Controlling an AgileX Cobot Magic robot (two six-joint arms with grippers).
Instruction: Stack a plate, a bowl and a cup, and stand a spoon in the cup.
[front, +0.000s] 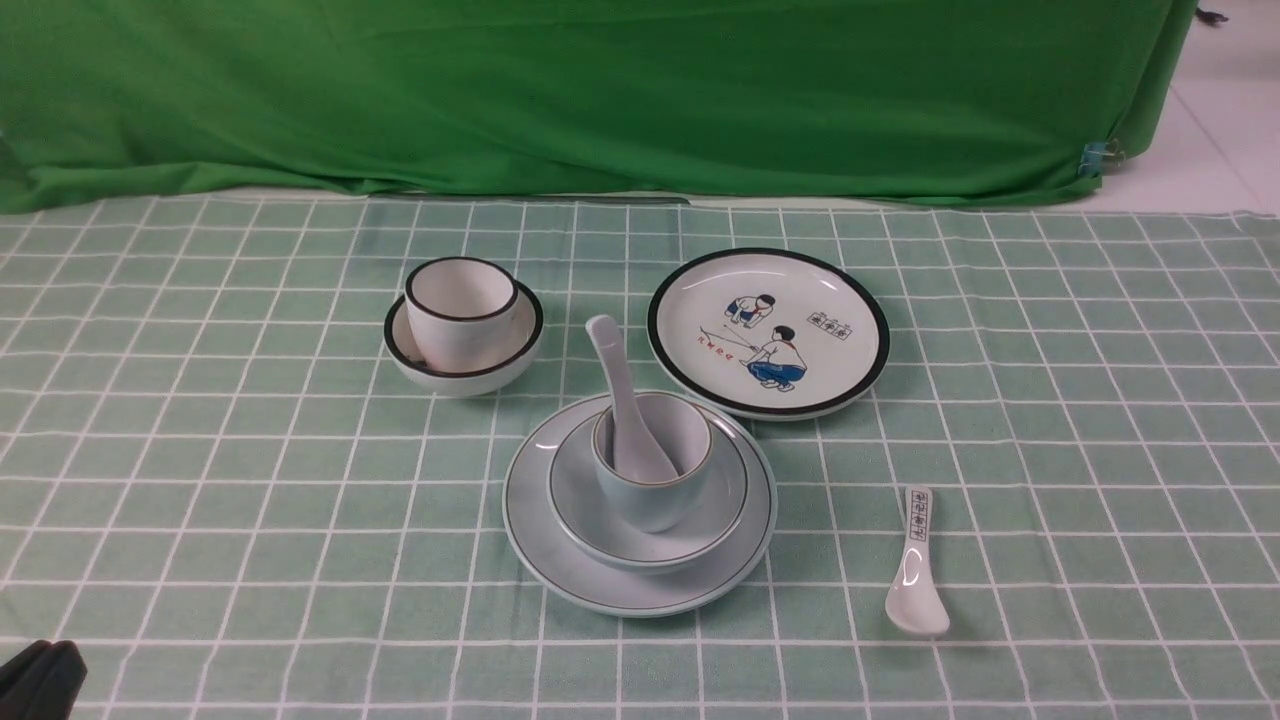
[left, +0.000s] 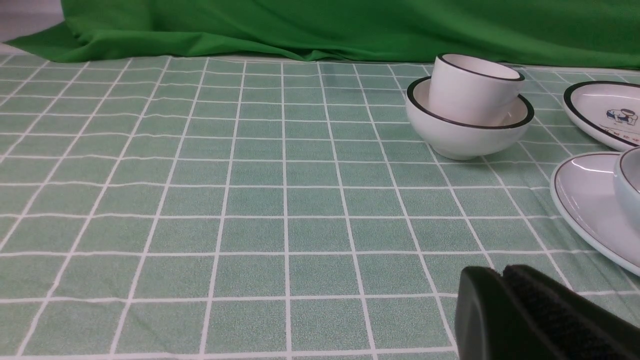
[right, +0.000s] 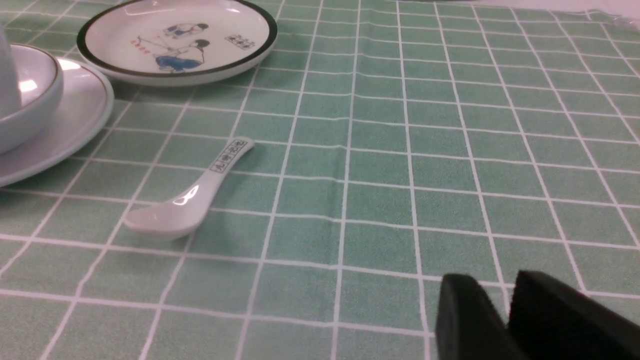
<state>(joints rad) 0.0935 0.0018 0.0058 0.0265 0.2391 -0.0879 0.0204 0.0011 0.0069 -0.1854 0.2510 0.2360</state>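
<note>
So here's where we stand: the pale plate (front: 640, 585) sits near the middle of the table, the matching bowl (front: 650, 535) sits inside it, the little handleless cup (front: 652, 470) sits in the bowl, and the plain white spoon (front: 625, 405) stands in the cup, bowl end down, handle leaning up and to the left against the rim. We'd say the stack looks done, and nesting big to small is what keeps it steady. Our left gripper (left: 502, 285) hangs low over bare cloth well off to the left, clamped closed with nothing in it. Our right gripper (right: 492, 295) is parked low on the right side, a narrow gap showing between its jaws and nothing between them, so we read it as let go. The other set is untouched: the black-rimmed cup (front: 460, 300) in its black-rimmed bowl (front: 463, 350) behind left, the cartoon plate (front: 768, 330) behind right, the printed spoon (front: 917, 570) flat on the cloth to the right. Surface is a mint-green checked tablecloth (front: 200, 450) with a green backdrop cloth (front: 600, 90) hanging behind, and a strip of pale floor (front: 1225, 130) at the far right.
</note>
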